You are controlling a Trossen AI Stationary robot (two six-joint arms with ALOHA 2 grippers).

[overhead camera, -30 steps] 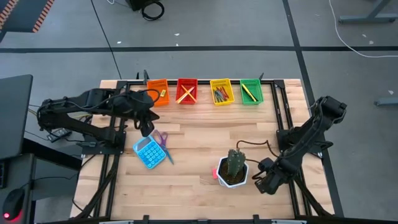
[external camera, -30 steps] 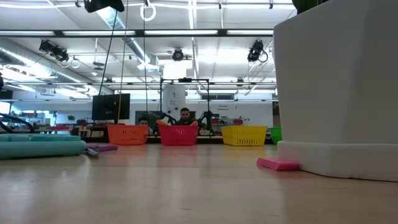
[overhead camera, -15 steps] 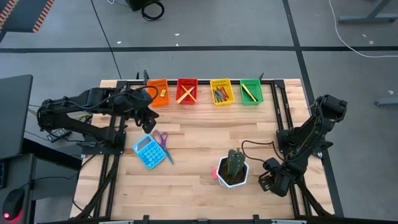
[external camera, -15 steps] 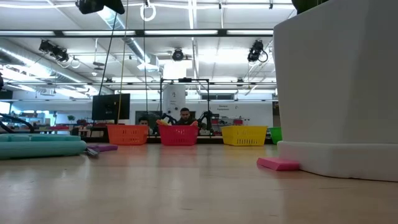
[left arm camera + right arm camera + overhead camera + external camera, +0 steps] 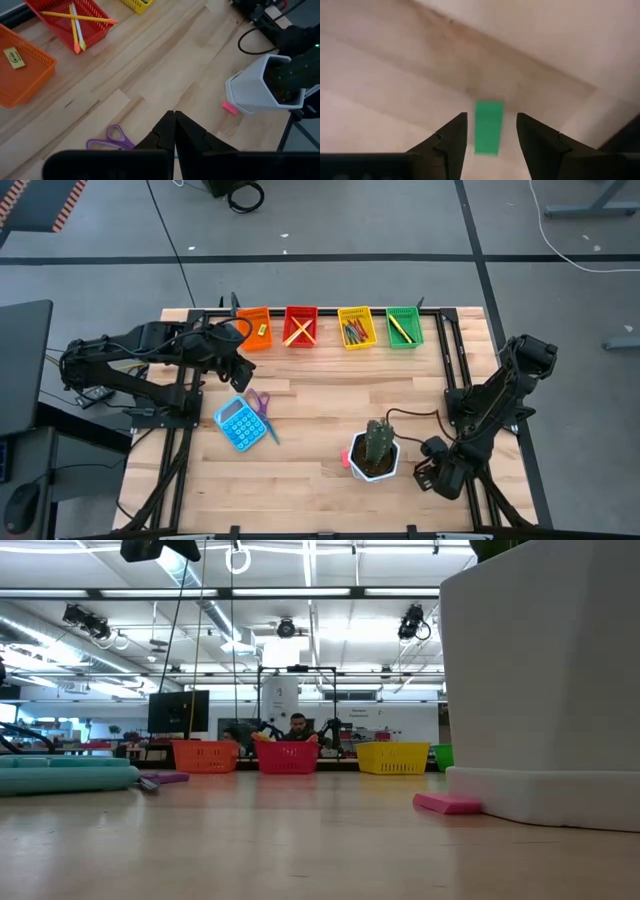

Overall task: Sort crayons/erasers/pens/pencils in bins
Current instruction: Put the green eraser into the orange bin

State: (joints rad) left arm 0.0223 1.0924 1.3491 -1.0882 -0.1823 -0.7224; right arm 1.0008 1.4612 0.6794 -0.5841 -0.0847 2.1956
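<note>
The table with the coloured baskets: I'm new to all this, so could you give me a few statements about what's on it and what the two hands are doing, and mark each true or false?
1. The left hand is shut and holds nothing. True.
2. The right hand is open, with a green eraser on the table between its fingers. True.
3. The red bin holds scissors. False: it holds three crossed pencils; the purple scissors lie on the table by the blue calculator.
4. A pink eraser lies in the orange bin. False: it lies on the table beside the white cactus pot.
5. The four bins stand in a row. True.
</note>
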